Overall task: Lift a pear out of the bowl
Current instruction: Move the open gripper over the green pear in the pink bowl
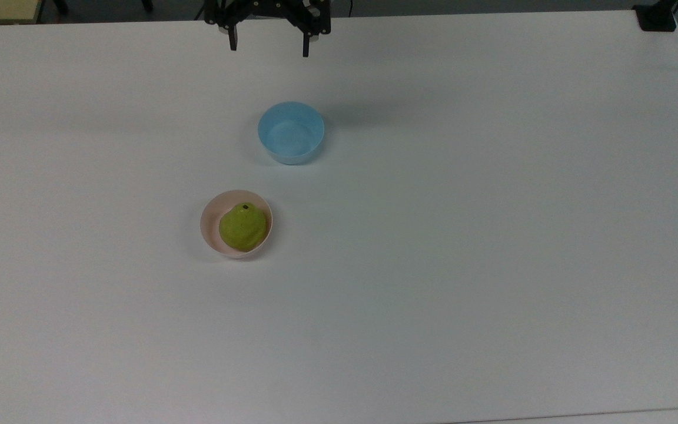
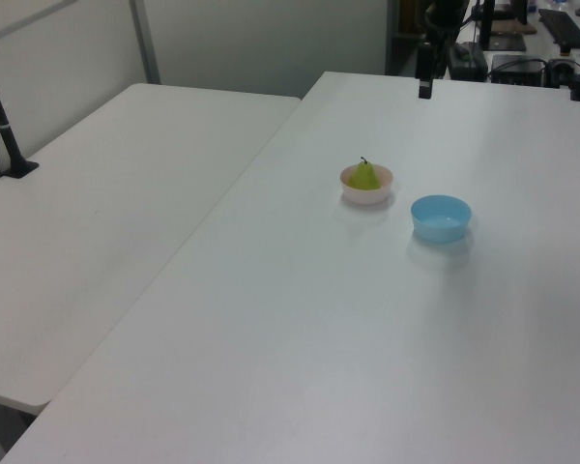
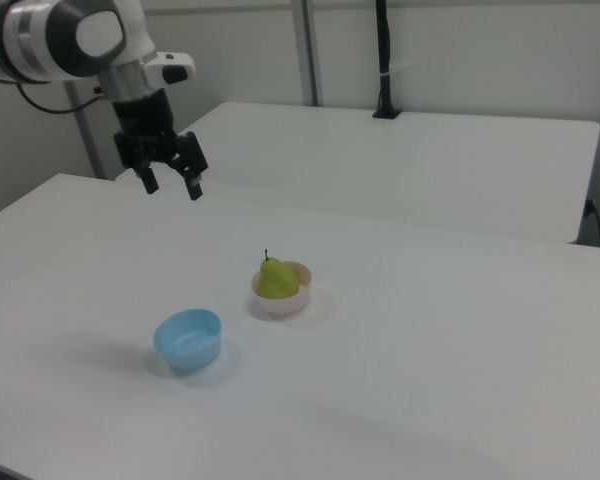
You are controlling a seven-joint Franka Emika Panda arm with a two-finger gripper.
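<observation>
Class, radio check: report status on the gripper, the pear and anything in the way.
Gripper open, high above table's far edge. Pear upright in pink bowl, untouched. Blue bowl sits between gripper and pear in the top view.

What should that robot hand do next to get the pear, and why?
Probably travel across the table until it is above the pear, then lower. The hand is open and high at the table's far edge in the top view, beyond the blue bowl, while the pear sits upright in the pink bowl.
</observation>
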